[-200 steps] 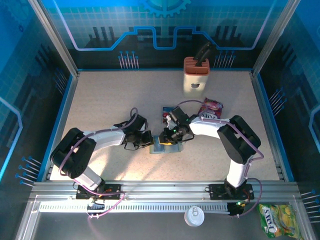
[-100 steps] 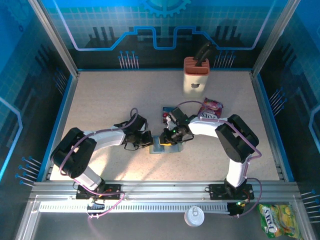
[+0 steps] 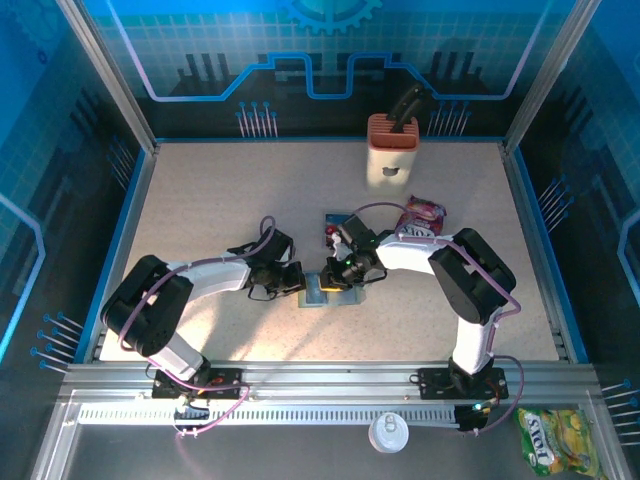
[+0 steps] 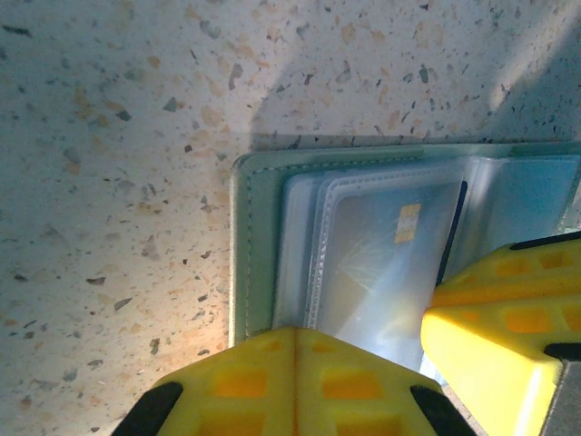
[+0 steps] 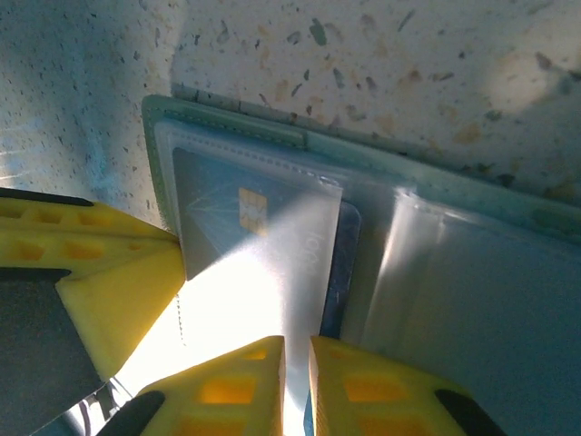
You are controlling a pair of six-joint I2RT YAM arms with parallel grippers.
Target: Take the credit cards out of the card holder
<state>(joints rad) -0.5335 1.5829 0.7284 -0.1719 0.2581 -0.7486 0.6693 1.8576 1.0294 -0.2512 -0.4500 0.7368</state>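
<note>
The card holder (image 3: 322, 294) lies open on the table between both grippers, green-edged (image 4: 259, 236) with clear sleeves (image 5: 227, 127). A pale credit card (image 5: 245, 227) with a gold chip lies in its top sleeve (image 4: 381, 245), and a dark blue edge (image 5: 340, 272) shows under it. My right gripper (image 5: 296, 343) is nearly closed, with that card's thin edge between its fingers (image 3: 337, 274). My left gripper (image 4: 295, 331) is shut, its tips pressing on the holder's near edge (image 3: 298, 281). A blue credit card (image 3: 333, 228) lies loose on the table behind the holder.
A crinkled purple-red snack packet (image 3: 420, 215) lies right of the loose card. A tall orange-and-cream block (image 3: 392, 150) stands at the back. The two grippers' yellow fingers (image 4: 490, 336) sit close together over the holder. Blue walls enclose the table.
The right gripper's jaws have narrowed onto the card edge, and its wrist has not moved sideways. The left arm and the holder have stayed put.
</note>
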